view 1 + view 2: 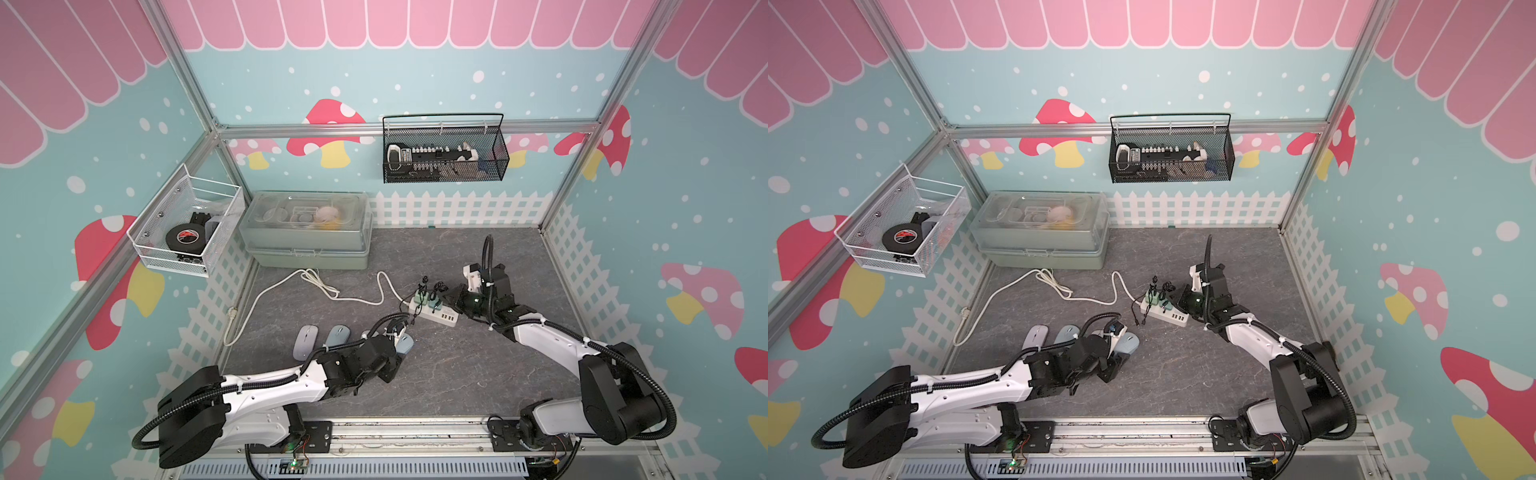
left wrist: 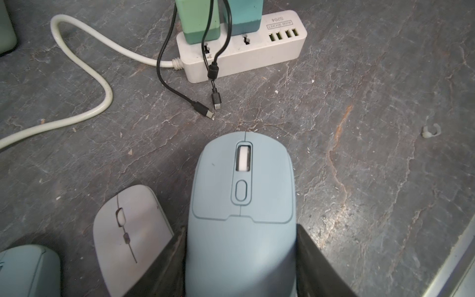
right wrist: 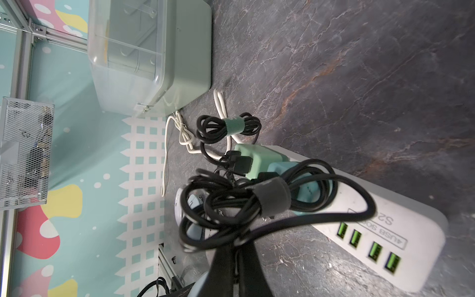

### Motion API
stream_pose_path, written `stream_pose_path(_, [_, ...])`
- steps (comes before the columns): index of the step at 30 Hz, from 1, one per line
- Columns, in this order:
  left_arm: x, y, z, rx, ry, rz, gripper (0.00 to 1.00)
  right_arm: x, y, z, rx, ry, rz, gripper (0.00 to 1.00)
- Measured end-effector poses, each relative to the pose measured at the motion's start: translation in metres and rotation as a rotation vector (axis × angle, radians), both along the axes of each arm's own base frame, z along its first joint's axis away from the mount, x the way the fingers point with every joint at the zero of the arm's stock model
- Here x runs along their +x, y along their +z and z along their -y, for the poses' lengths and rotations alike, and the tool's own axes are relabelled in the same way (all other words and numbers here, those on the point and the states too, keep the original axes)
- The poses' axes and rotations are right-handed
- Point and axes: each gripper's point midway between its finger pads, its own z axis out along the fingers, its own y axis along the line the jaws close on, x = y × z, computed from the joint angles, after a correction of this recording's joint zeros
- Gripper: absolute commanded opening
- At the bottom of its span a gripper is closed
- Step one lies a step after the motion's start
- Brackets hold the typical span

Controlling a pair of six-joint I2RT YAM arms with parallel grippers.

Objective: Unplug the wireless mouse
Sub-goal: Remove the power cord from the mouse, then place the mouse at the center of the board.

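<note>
place: robot lab cell | evidence: aluminium frame (image 1: 540,126), mushroom-print walls (image 1: 415,75)

Pale blue wireless mouse (image 2: 241,205), rounded, with a white scroll wheel and a small oval button behind it. Held flat, belly down, just above the tabletop (image 2: 359,154), at roughly 7 o'clock from the white power strip (image 1: 434,312) in both top views, largely hidden there under the arm. Nose aimed toward 1 o'clock, at the strip. Rear flanks pinched between the fingers of the left end effector (image 2: 241,239). Just ahead of the nose, not touching it: two loose black USB-C plugs (image 2: 204,110), side by side on the tabletop.
</note>
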Motion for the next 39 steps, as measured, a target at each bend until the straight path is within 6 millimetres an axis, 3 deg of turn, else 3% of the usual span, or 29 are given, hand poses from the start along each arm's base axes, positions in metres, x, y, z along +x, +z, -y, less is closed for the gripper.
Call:
stream_pose_path(16, [0.013,0.003,0.000,0.034,0.049,0.036,0.50,-0.001,0.002,-0.003,0.015,0.020,0.004,0.00])
stream_pose_path(22, [0.022,-0.012,0.010,0.071,0.127,-0.029,0.49,-0.003,0.000,-0.006,0.024,0.040,-0.006,0.00])
stream_pose_path(39, [0.008,-0.024,0.020,0.053,0.418,-0.179,0.45,-0.005,-0.004,-0.013,0.054,0.083,0.004,0.00])
